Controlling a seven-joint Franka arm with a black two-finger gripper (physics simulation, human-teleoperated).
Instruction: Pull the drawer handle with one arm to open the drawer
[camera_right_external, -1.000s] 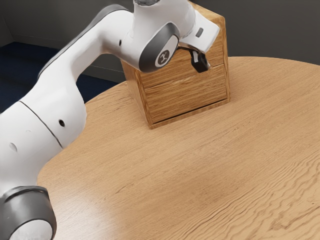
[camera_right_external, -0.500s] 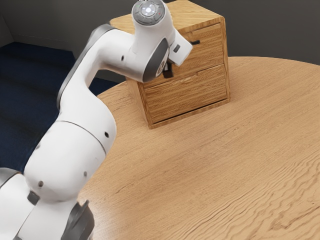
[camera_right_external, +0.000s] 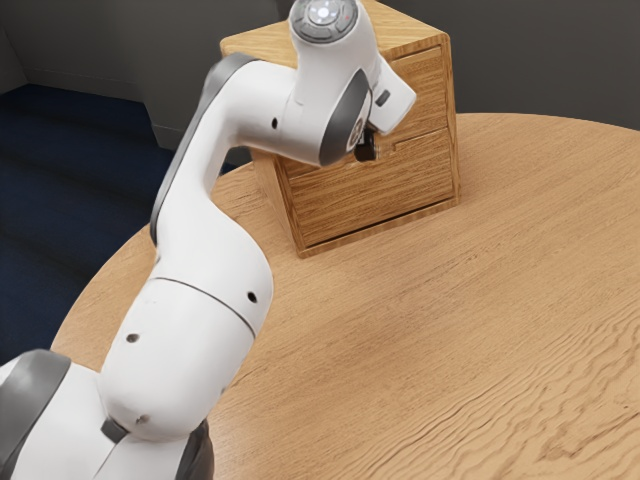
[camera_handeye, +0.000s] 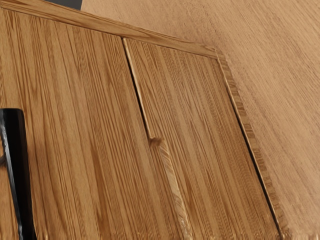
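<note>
The step in hand is the approach to the grasp. The white jointed arm (camera_right_external: 210, 280) holds its black two-finger pincer (camera_right_external: 365, 150) close against the front face of the boxy two-drawer cabinet of light oak (camera_right_external: 340, 215), about level with the seam between the drawers. Whether the pincer is wide or narrow I cannot tell.

The cabinet's lower drawer front looks flush with the cabinet's frame, so I judge that the pull has not begun. The wrist view shows a slim black bar (camera_handeye: 12, 170) in front of the cabinet's upper panel, probably a finger of the pincer.

The next move calls for bringing the pincer to the notch in the lower drawer's top edge, catching hold there, then drawing straight out from the cabinet's face.

The cabinet stands on a round desk of wavy-grained wood (camera_right_external: 450, 330). Beyond the cabinet are a dark blue floor (camera_right_external: 60, 180) and a grey wall (camera_right_external: 540, 50).
</note>
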